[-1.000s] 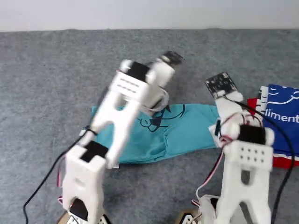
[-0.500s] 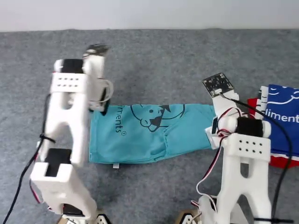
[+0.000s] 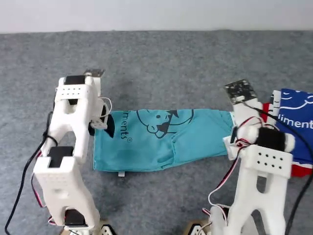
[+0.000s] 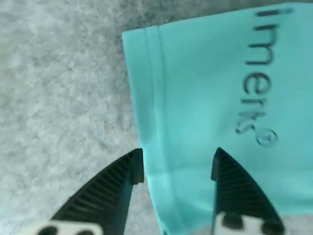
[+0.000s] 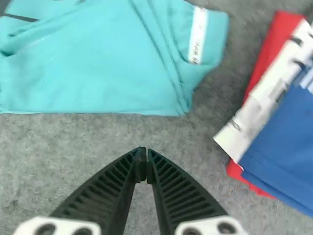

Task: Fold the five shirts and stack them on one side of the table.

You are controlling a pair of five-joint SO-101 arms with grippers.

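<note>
A teal shirt (image 3: pixel 156 139) with a dark print lies folded into a long strip across the middle of the grey table. My left gripper (image 4: pixel 177 159) is open low over the shirt's left end, one finger on the teal shirt (image 4: pixel 215 98) and the other just off its hemmed edge. In the high view the left gripper (image 3: pixel 107 126) sits at that same end. My right gripper (image 5: pixel 142 159) is shut and holds nothing, above bare table just off the collar end of the teal shirt (image 5: pixel 98 58).
A stack of folded shirts (image 3: pixel 293 127) lies at the table's right edge, blue on top, then white, then red. In the right wrist view the stack (image 5: pixel 281 142) is close beside the gripper. Grey table (image 3: pixel 161 63) stretches behind the shirt.
My left arm swung from over the shirt's middle to its left end and came down there. The right arm shifted slightly to the right. The shirt lies as before.
</note>
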